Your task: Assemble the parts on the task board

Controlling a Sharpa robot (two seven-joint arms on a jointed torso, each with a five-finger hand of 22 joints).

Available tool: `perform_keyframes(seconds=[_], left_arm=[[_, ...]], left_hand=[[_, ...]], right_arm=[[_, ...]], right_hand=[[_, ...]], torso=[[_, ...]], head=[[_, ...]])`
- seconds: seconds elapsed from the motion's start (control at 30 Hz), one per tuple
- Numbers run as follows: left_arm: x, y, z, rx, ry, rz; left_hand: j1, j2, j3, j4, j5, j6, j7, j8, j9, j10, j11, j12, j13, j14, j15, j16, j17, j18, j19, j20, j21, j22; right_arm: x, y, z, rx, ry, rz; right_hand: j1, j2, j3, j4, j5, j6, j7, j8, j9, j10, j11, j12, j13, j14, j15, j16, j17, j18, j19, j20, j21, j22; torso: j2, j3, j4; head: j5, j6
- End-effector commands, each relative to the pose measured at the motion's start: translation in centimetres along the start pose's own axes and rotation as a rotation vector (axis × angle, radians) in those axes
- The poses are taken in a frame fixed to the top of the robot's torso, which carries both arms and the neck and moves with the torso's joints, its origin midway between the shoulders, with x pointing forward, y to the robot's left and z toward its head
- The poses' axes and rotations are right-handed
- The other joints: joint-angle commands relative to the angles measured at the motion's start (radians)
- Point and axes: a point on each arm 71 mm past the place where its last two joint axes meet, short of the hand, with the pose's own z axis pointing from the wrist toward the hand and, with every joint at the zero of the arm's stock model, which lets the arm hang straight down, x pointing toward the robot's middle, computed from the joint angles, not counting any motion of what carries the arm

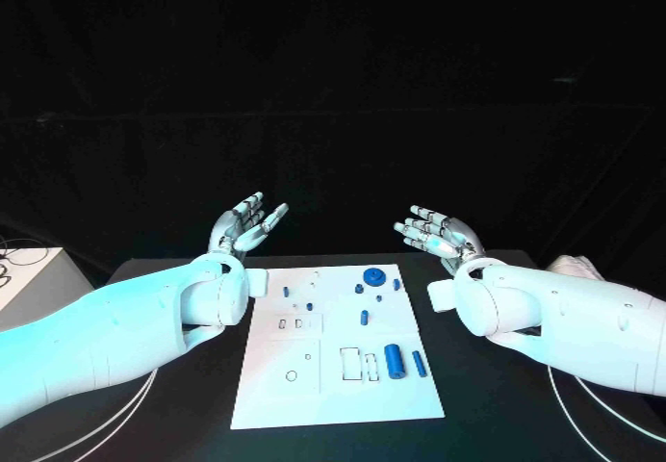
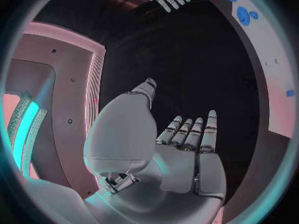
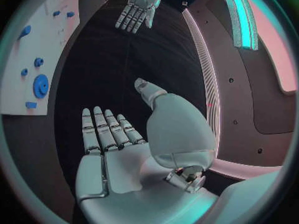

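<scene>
From the head view, the left hand [image 1: 247,226] and the right hand [image 1: 437,232] are both raised over the far edge of the table [image 1: 499,414], one to each side of the task board [image 1: 333,399], fingers spread and holding nothing. The board lies flat along the middle of the tabletop. Its parts are scattered on it: a blue gear [image 1: 374,276] near the board's far edge, a small peg [image 1: 364,317] toward the middle, and a thick cylinder [image 1: 395,360] with a thinner pin [image 1: 420,363] just beside it near the board's right edge. They look like small, hard plastic pieces, light and stiff, probably a bit slick. I would guess the cylinder rolls if nudged, so it wants a pinch across its middle; the gear is best taken by its rim.

In the left wrist view, the left hand [image 2: 168,154] is flat and released, fingers straight, with the gear [image 2: 243,16] on the board [image 2: 274,40] well apart from it.

In the right wrist view, the right hand [image 3: 131,154] is likewise slack and empty; the gear [image 3: 40,85] sits on the board [image 3: 19,59], well away, and the left hand [image 3: 138,7] hangs across from it.
</scene>
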Motion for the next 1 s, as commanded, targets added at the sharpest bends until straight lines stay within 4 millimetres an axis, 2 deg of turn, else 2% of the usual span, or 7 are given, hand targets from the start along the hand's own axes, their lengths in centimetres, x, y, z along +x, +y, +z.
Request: perform_keyframes(seconds=[0.03,0.23,0.27,0.37,0.57,0.8,1.0], left_arm=[[0.6,-0.5,0.4,0.042,0.104,-0.048],[0.6,-0.5,0.5,0.044,0.106,-0.048],[-0.2,-1.1,0.0,0.056,0.144,-0.060],[-0.6,-1.6,-0.3,0.066,0.156,-0.056],[-1.1,-2.6,-1.3,0.074,0.204,-0.058],[-0.7,-4.2,-3.4,0.075,0.308,-0.103],[-0.3,-5.3,-4.7,0.069,0.351,-0.124]], left_hand=[[0.063,-0.003,0.010,0.014,0.007,0.026,0.092,0.010,0.005,0.028,0.010,0.008,0.004,0.028,0.009,0.009,0.005,0.026,0.019,0.012,0.007,0.003],[0.071,0.014,0.020,0.012,0.004,0.087,0.112,0.025,0.014,0.107,0.034,0.016,0.010,0.138,0.018,0.032,0.021,0.035,0.057,0.020,0.017,0.008],[0.074,0.020,0.026,0.009,0.003,0.128,0.120,0.036,0.022,0.166,0.044,0.024,0.015,0.219,0.019,0.051,0.033,0.035,0.123,0.021,0.031,0.016],[0.080,0.035,0.047,-0.004,0.000,0.315,0.121,0.089,0.055,0.475,0.057,0.072,0.036,0.530,-0.001,0.133,0.081,0.060,0.373,0.017,0.099,0.042],[0.081,0.034,0.089,-0.030,0.000,0.571,0.096,0.175,0.100,0.749,-0.001,0.114,0.050,0.743,-0.069,0.221,0.154,0.085,0.559,-0.025,0.184,0.063],[0.082,-0.002,0.168,-0.050,-0.001,0.618,0.066,0.203,0.122,0.856,-0.037,0.085,0.043,0.880,-0.120,0.297,0.281,0.084,0.684,-0.082,0.257,0.086],[0.064,-0.025,0.206,-0.069,-0.002,0.623,0.057,0.207,0.134,0.896,-0.051,0.061,0.043,0.937,-0.142,0.367,0.389,0.082,0.736,-0.110,0.317,0.115]], right_arm=[[0.7,0.0,0.4,0.043,0.173,-0.012],[0.4,0.2,0.8,0.054,0.204,-0.031],[-1.5,2.0,1.3,-0.130,0.189,-0.353],[-1.6,2.7,1.5,-0.188,0.205,-0.472],[-1.8,3.9,1.8,-0.269,0.232,-0.674],[-1.8,5.5,2.3,-0.341,0.252,-0.930],[-1.3,6.1,2.6,-0.359,0.278,-1.096]], right_hand=[[0.094,0.001,0.030,-0.028,-0.005,0.076,0.136,0.016,0.010,0.095,0.010,0.011,0.007,0.090,0.010,0.015,0.010,0.032,0.064,0.010,0.009,0.006],[0.146,0.004,0.061,-0.071,-0.018,0.328,0.109,0.073,0.047,0.409,-0.015,0.040,0.024,0.388,-0.028,0.072,0.043,0.076,0.411,0.006,0.079,0.037],[0.150,0.000,0.069,-0.076,-0.020,0.375,0.103,0.083,0.053,0.446,-0.023,0.039,0.023,0.414,-0.036,0.077,0.045,0.082,0.442,0.003,0.087,0.036],[0.162,-0.011,0.093,-0.090,-0.024,0.491,0.087,0.111,0.070,0.522,-0.045,0.045,0.024,0.493,-0.064,0.102,0.054,0.086,0.537,-0.025,0.122,0.042],[0.156,-0.032,0.129,-0.093,-0.020,0.576,0.064,0.136,0.079,0.643,-0.079,0.041,0.023,0.622,-0.114,0.140,0.074,0.083,0.673,-0.084,0.175,0.052],[0.157,-0.058,0.088,-0.097,-0.025,0.623,0.043,0.130,0.080,0.740,-0.119,0.026,0.024,0.847,-0.188,0.241,0.164,0.078,0.856,-0.169,0.346,0.139],[0.137,-0.090,0.117,-0.074,-0.029,0.651,0.026,0.115,0.084,0.779,-0.140,0.023,0.026,0.942,-0.218,0.390,0.337,0.076,0.904,-0.198,0.503,0.243]], torso=[[0.000,0.0001,0.0000],[0.000,0.0001,0.0000],[0.028,-0.0078,0.0055],[0.040,-0.0109,0.0060],[0.064,-0.0158,0.0105],[0.102,-0.0239,0.0204],[0.129,-0.0335,0.0343]], head=[[0.000,0.000],[0.000,0.000],[-0.006,-0.018],[-0.007,-0.017],[-0.013,-0.016],[-0.020,-0.004],[-0.028,0.004]])
